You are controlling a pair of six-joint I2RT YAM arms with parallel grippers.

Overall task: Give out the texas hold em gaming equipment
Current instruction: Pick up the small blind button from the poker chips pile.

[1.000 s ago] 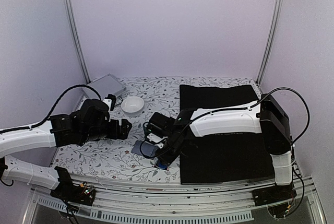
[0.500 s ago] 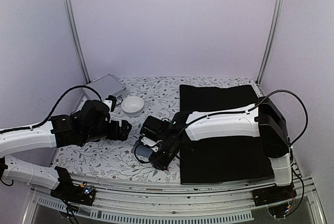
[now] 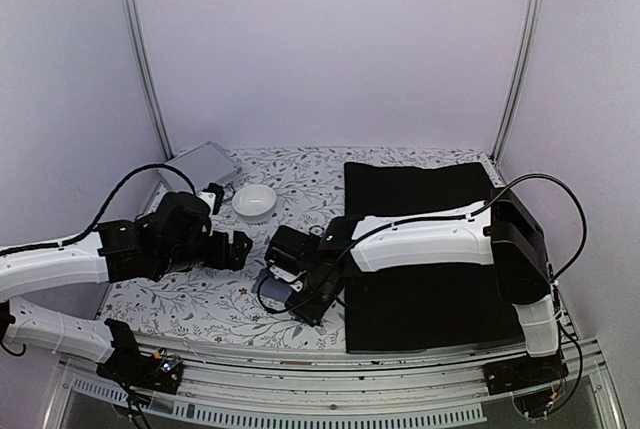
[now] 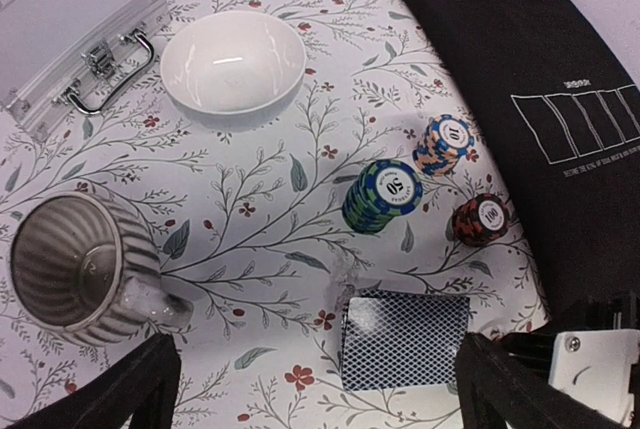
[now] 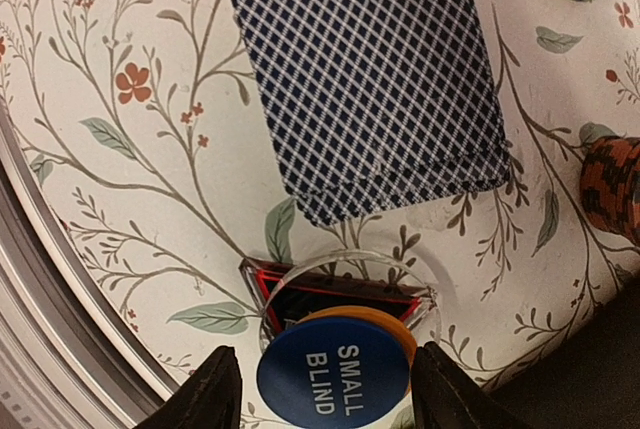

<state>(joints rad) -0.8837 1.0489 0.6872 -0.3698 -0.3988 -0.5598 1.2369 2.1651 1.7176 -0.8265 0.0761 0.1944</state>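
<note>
**Ana:** Where was the right pincer (image 5: pixel 328 399)?

**Ben:** Low over the floral-patterned worktop (image 4: pixel 250 199), near its front edge. Its jaws were spread to either side of the round blue button (image 5: pixel 335 369). A sliver of cloth showed beside one finger, so I judged it straddled the button rather than pinched it.

**Ana:** Could you read anything on it?

**Ben:** "SMALL BLIND", in white. The button lay on an orange disc (image 5: pixel 398 327), and both overlapped a clear-rimmed round disc (image 5: pixel 345 284) with a dark, red-edged face.

**Ana:** And the rest of the gear?

**Ben:** The lattice-backed deck of cards (image 4: pixel 405 339) lay face down just beyond the button, probably to hide the faces. Farther back, beside the black fabric mat (image 4: pixel 560 79), stood three stacks sorted by colour. The green-and-blue chip stack (image 4: pixel 385 194) seemed to read "50", the orange-and-white chip stack (image 4: pixel 447 141) "10" and the red-and-black chip stack (image 4: pixel 480 219) "100".

**Ana:** What was printed on the mat?

**Ben:** White outlined boxes in a row, likely card places. The print beneath them was too small to read.

**Ana:** And the left pincer (image 4: pixel 320 394)?

**Ben:** It was spread wide and held nothing. It hovered back on the left above the ribbed striped mug (image 4: pixel 75 264), with the white bowl (image 4: pixel 233 59) and silver metal case (image 4: pixel 70 29) beyond it. I'd guess it was leaving the right arm room.
</note>
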